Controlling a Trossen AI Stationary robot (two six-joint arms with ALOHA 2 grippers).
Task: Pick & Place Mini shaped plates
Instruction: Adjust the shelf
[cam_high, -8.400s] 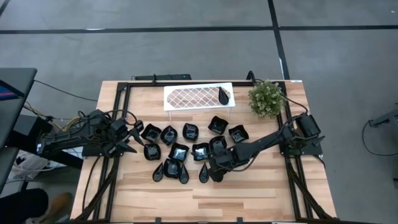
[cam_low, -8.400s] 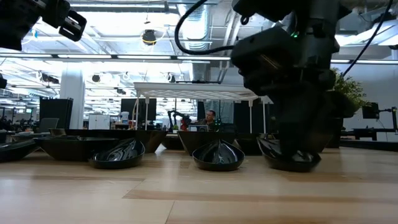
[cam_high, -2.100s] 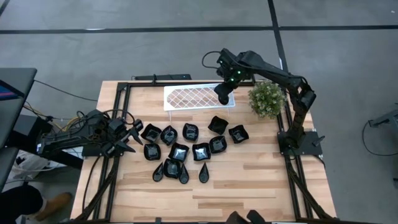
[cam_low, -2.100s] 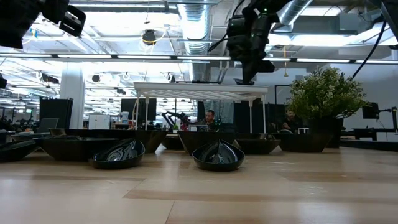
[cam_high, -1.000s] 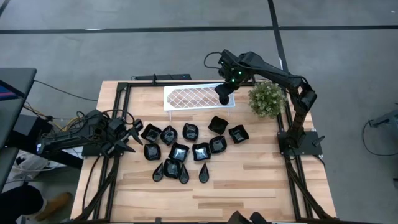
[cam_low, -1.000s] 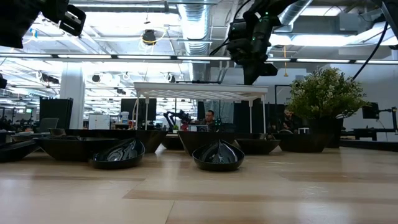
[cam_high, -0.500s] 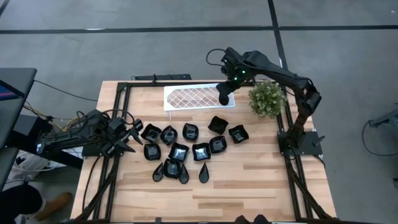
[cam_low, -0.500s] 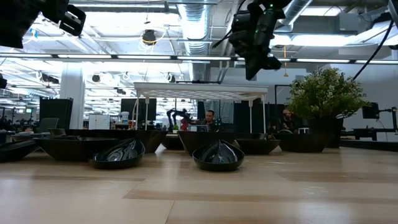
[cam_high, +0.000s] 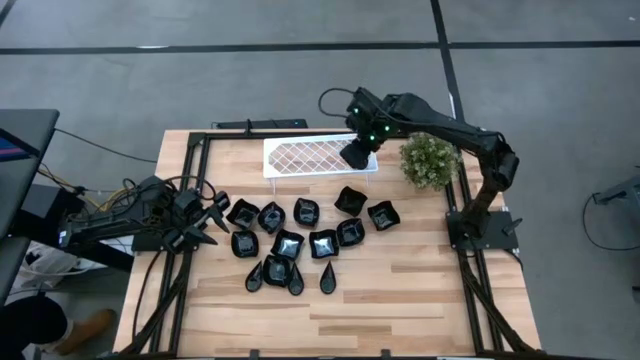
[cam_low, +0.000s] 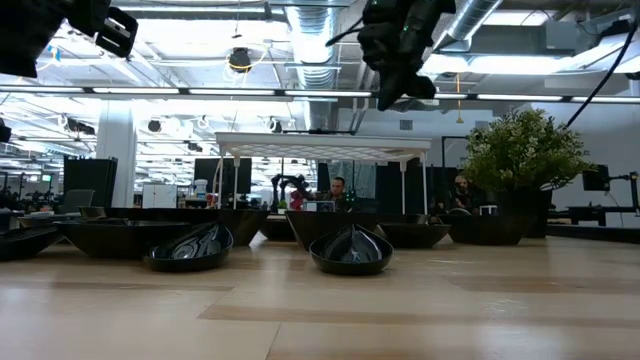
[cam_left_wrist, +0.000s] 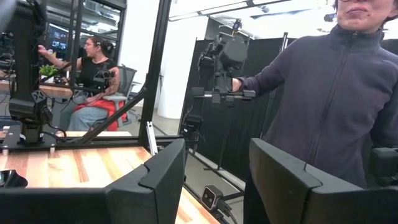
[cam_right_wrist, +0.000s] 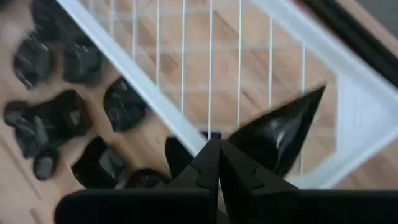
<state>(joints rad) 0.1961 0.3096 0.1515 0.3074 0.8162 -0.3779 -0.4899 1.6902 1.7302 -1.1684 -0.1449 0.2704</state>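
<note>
Several glossy black mini shaped plates (cam_high: 300, 240) lie in a cluster on the middle of the wooden table; the low view shows them resting on their bases (cam_low: 350, 250). One teardrop plate (cam_right_wrist: 280, 134) lies on the right end of the white lattice tray (cam_high: 300, 157). My right gripper (cam_high: 352, 155) hangs above that end of the tray, pointing steeply down, its fingers (cam_right_wrist: 205, 163) shut on nothing. My left gripper (cam_high: 215, 215) waits at the table's left edge, open and about level (cam_left_wrist: 214, 155).
A green plant (cam_high: 428, 158) stands at the far right corner, just right of the tray. The tray stands on thin legs (cam_low: 320, 148) at the far edge. Black frame rails run along the table's sides. A person in a dark jacket (cam_left_wrist: 323, 93) stands beyond the table.
My right gripper has risen from just above the tray's right end and drifted a little toward the table's left. The plates and the left arm have kept still.
</note>
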